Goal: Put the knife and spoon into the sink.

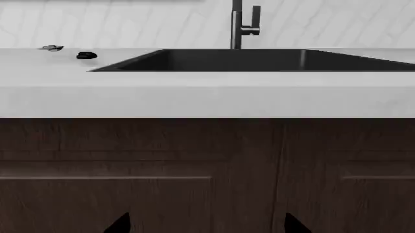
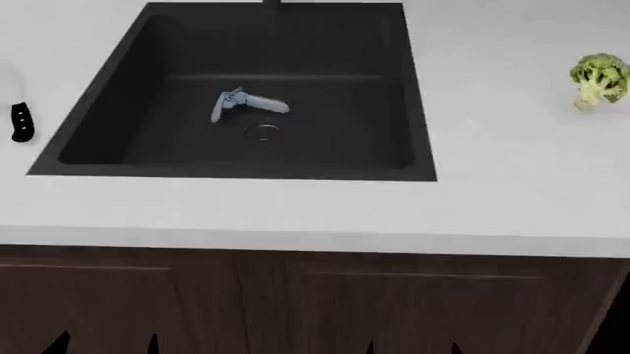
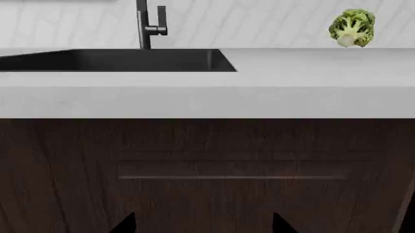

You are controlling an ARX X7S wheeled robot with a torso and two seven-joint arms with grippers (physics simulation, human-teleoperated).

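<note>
The black sink point(image 2: 418, 110) is set into the white counter, with a dark faucet point(image 1: 243, 24) at its far rim. To the sink's left lies the knife point(image 2: 20, 122), its black handle showing and its pale blade barely visible against the counter. In the left wrist view the knife handle point(image 1: 86, 55) is a dark lump, and the spoon point(image 1: 52, 47) lies small just beyond it. My left gripper point(image 1: 207, 225) and right gripper point(image 3: 204, 225) are both open and empty. They hang low in front of the dark cabinet doors, below the counter edge.
A blue-grey hinged tool point(image 2: 246, 105) lies on the sink floor by the round drain point(image 2: 264, 131). A broccoli point(image 2: 598, 80) stands on the counter far right of the sink. The counter's front edge point(image 2: 315, 240) overhangs dark wooden cabinet doors point(image 3: 214, 170).
</note>
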